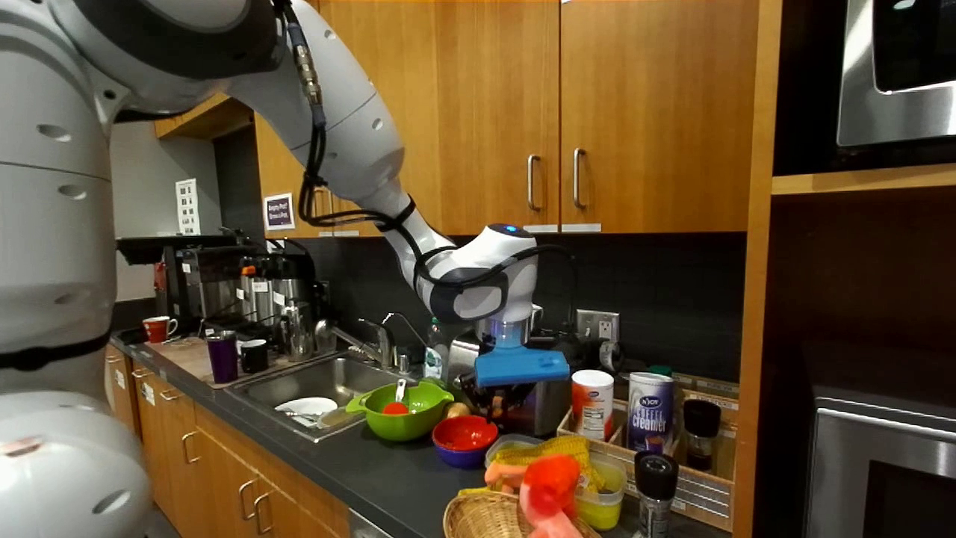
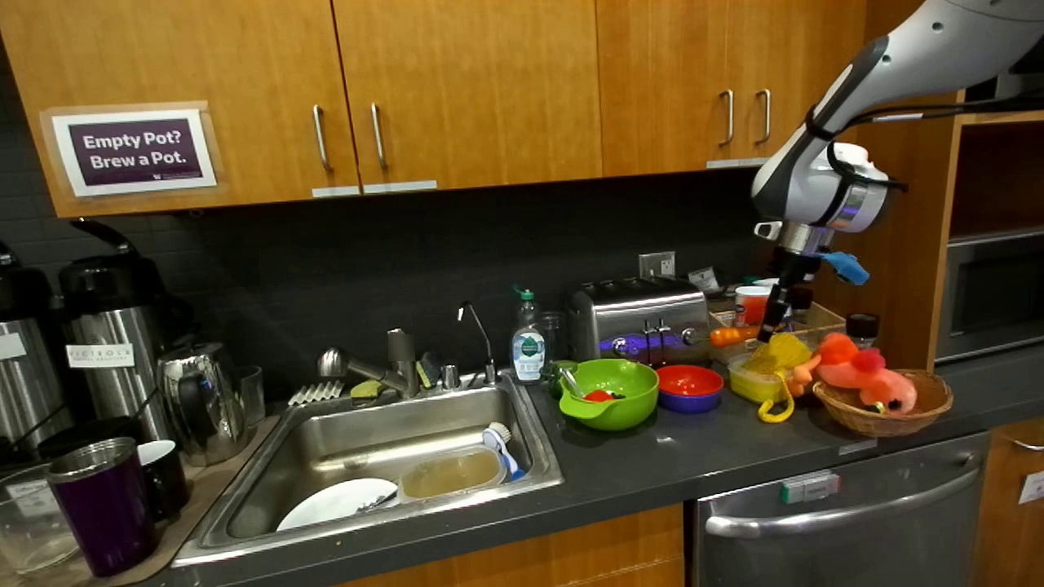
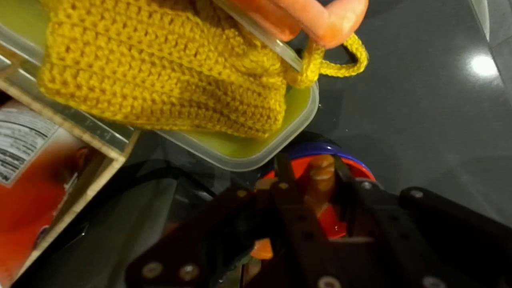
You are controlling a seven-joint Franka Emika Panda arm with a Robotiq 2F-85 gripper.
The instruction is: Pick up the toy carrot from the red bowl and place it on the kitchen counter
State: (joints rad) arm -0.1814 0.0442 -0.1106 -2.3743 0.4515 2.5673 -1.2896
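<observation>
The orange toy carrot (image 2: pixel 728 336) is off the counter, lying sideways in my gripper (image 2: pixel 765 333), in front of the toaster. In the wrist view the carrot (image 3: pixel 321 173) shows between the two fingers of my gripper (image 3: pixel 312 161), which close on it; its middle is dark and partly hidden. The red bowl (image 2: pixel 690 380) sits in a blue bowl (image 2: pixel 690 403) on the dark kitchen counter (image 2: pixel 636 469). In the wrist view the red bowl (image 3: pixel 362 171) lies below and beyond the fingers. In an exterior view the gripper (image 1: pixel 499 407) is dark and the carrot is not clear.
A green bowl (image 2: pixel 620 417) stands beside the red one. A plastic tub (image 2: pixel 746 387) holds a yellow crocheted piece (image 2: pixel 775 355). A wicker basket (image 2: pixel 885 422) with a pink plush toy (image 2: pixel 864 377), a toaster (image 2: pixel 644 314) and a wooden organizer (image 1: pixel 694 493) are close by. The sink (image 2: pixel 391 440) lies further off.
</observation>
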